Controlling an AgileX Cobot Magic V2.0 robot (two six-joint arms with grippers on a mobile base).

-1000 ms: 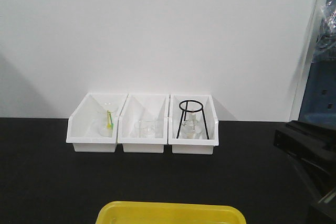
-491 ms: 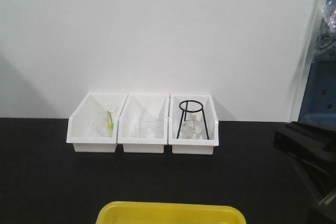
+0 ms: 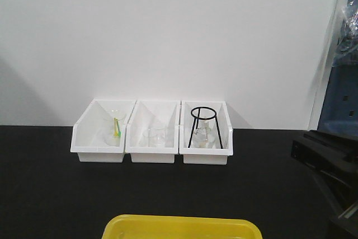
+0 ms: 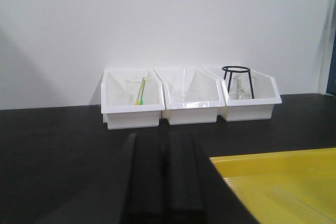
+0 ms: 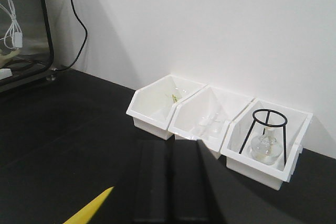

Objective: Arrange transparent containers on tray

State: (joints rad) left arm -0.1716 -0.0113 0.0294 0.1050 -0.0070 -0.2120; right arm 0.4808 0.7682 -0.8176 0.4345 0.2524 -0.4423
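Both matte black tools (image 4: 165,182) (image 5: 170,182) sit pressed closed, empty, near the glossy yellow tray (image 4: 273,182).

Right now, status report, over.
Both grippers shut, holding nothing. Yellow tray near edge, seemingly empty. Glassware sits in three white bins. No obstruction.

A lab bench setting — black worktop (image 3: 50,194) against a plain white wall (image 3: 168,32), three white bins (image 3: 151,132) lined up at the wall's foot holding glass beakers (image 3: 156,136), a round flask (image 5: 262,148) under a black wire tripod stand (image 3: 205,127).
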